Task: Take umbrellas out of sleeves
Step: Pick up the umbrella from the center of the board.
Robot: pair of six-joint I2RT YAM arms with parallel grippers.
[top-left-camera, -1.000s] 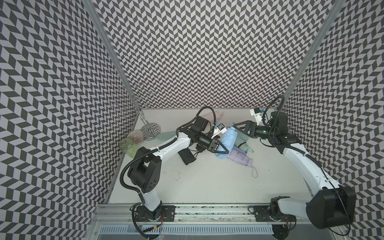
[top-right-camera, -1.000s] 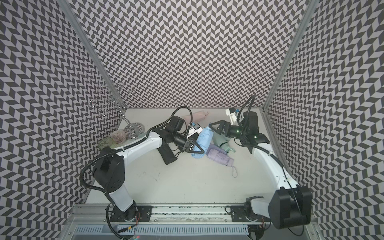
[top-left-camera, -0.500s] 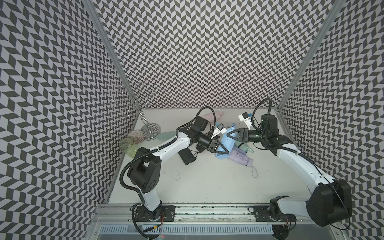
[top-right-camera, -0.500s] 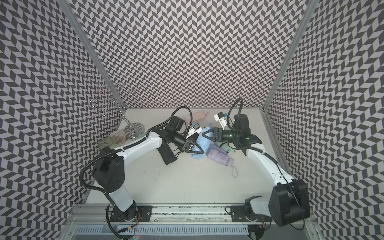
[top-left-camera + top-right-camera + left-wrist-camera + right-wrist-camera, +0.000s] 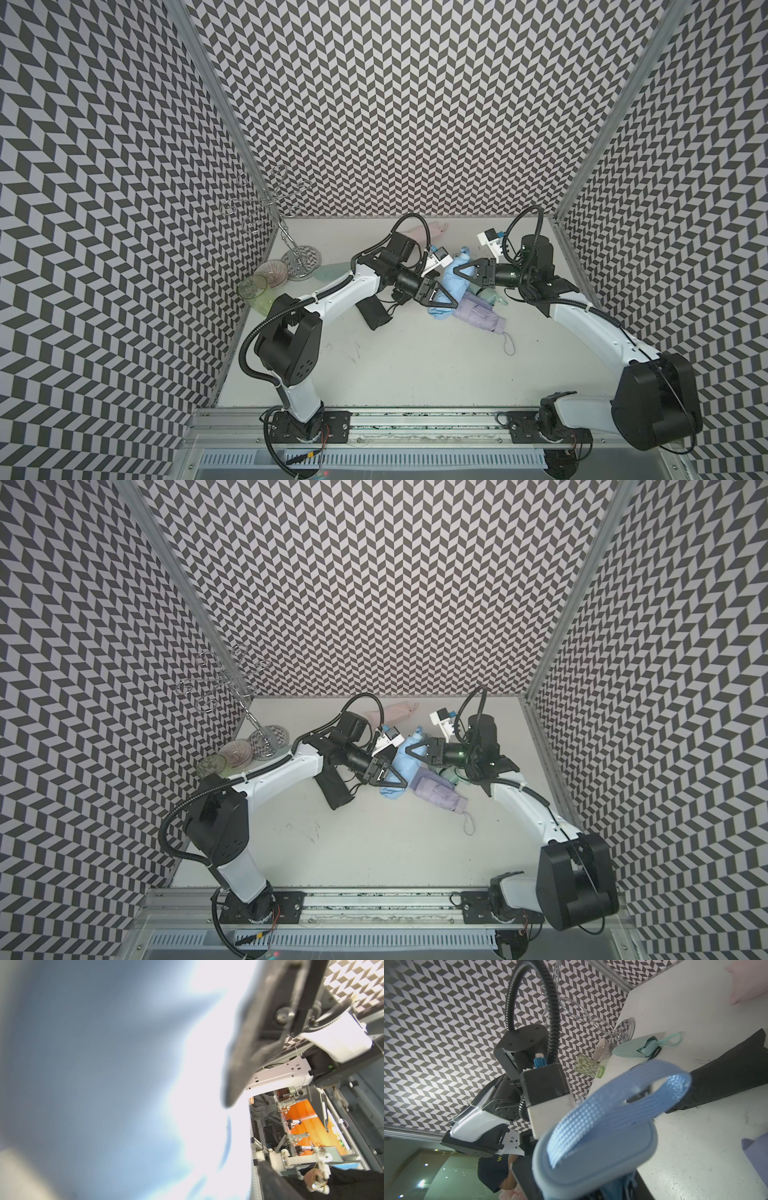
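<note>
**Right wrist view: light blue umbrella (image 5: 591, 1157) taken at its handle by the right tool (image 5: 459, 272)**

In both top views the light blue umbrella is seen just past the middle of the surface (image 5: 415, 374), toward 12 o'clock. Its handle end is pointed to 12 o'clock, and its lower part is raised above the lavender umbrella (image 5: 478, 311), which is laid off toward 4 o'clock.

The right tool appears clamped on the handle, with the woven wrist loop (image 5: 612, 1109) standing free above the jaws. The left tool (image 5: 442, 297) is placed at the umbrella's lower half with its jaws apart. Blurred blue cloth fills most of the left wrist view beside them, and nothing is seen pinched.

The umbrella is judged light. Its handle is stiff and offers the firm hold. The blue cloth is soft, thin and probably slippery, so it is likely to bunch or slide when squeezed. A pinch of loose cloth near the far tip would be needed, with the pull made along the umbrella's length. Whether that cloth is sleeve or canopy cannot be told.
</note>
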